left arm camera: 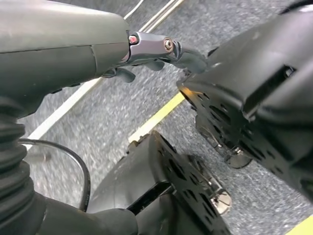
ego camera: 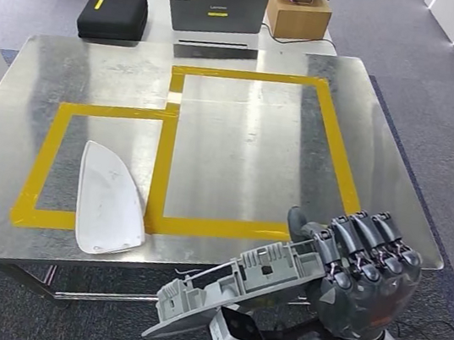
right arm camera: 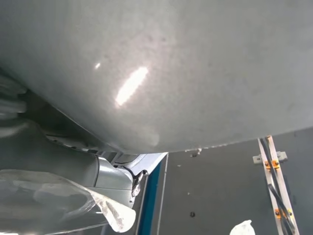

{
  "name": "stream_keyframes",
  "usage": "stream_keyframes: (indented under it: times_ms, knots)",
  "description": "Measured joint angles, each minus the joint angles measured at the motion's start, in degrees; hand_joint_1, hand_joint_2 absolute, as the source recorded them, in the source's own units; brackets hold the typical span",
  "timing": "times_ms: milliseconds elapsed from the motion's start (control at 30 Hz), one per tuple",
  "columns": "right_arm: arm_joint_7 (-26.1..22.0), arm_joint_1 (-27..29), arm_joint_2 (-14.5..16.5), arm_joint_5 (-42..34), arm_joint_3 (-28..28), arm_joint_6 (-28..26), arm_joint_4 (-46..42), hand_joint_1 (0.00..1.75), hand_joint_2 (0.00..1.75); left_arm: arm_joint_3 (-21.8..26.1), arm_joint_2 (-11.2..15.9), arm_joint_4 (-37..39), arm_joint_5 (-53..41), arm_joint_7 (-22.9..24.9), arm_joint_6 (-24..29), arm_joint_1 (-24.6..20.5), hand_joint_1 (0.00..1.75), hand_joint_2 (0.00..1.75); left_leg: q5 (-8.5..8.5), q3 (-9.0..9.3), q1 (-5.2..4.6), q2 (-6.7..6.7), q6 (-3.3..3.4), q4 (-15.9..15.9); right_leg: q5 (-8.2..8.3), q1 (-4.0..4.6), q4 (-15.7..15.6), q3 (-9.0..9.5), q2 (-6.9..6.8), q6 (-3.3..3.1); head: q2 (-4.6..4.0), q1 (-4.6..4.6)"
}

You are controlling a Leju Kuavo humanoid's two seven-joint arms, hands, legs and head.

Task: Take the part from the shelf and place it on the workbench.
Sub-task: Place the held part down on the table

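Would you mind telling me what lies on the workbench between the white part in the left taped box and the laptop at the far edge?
In the head view, only bare metal workbench crossed by yellow tape lies between the white part and the laptop.

A brushed, reflective metal workbench (ego camera: 357, 147) was seen, marked with glossy yellow tape (ego camera: 170, 119). A matt grey ribbed plastic part (ego camera: 239, 287) and a smooth white plastic part (ego camera: 107, 199) were noted; the floor (ego camera: 420, 71) was carpeted.

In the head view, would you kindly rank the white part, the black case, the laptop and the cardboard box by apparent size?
1. laptop and white part: alike, and the part lies nearer the camera, so unranked.
2. black case.
3. cardboard box.
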Motion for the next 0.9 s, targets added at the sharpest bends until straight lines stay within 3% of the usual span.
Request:
stream_keyframes:
  times_ms: [167,533,900]
  knots:
    - [-0.41,0.18,0.0,-0.01,-0.46,0.0,-0.32,1.75,1.75,1.0,0.07,0.14,5.01,2.48,-0.88,0.3,0.0,1.75,0.0,0.0,0.0,0.0,0.0,0.0,0.0,0.0,0.0,0.0,0.0,0.0,0.01,-0.01]
    - [-1.69,0.67,0.2,-0.02,-1.68,0.0,-1.05,1.75,1.75,1.99,0.26,0.21,5.96,2.96,-0.72,0.62,0.0,1.75,0.0,-0.01,0.0,-0.01,0.0,0.0,0.0,0.0,0.0,-0.01,-0.01,0.0,0.0,0.0]
    - [-5.34,4.83,1.38,-0.1,-5.28,0.0,-7.13,1.75,1.75,4.41,0.6,0.21,10.75,4.84,0.06,1.68,0.0,1.75,-0.01,-0.05,-0.01,-0.01,0.0,0.0,-0.01,0.0,0.0,-0.06,-0.01,0.0,0.0,0.01]
